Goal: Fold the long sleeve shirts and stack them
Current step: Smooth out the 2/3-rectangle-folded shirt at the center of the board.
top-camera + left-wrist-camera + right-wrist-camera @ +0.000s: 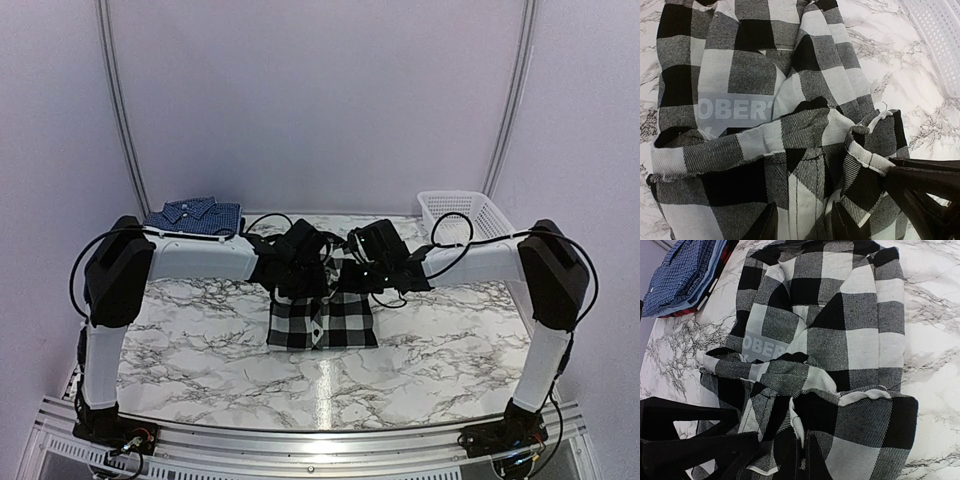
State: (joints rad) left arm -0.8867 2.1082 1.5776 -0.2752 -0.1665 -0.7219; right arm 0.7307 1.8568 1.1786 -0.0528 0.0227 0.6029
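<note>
The checked shirt [322, 322] is seen bunched right under both jaws: soft, light, sure to sag. The right gripper [801, 456] is pressed together on a hem fold; the left gripper [804, 226] is spread, cloth between. Hems are judged the best hold.

Open counter [200, 370] in front of and beside the checked shirt [322, 322]; blue shirt stack [195, 215] blocks back-left, basket [465, 215] back-right; left gripper [802, 222] and right gripper [800, 452] crowd its middle.
</note>
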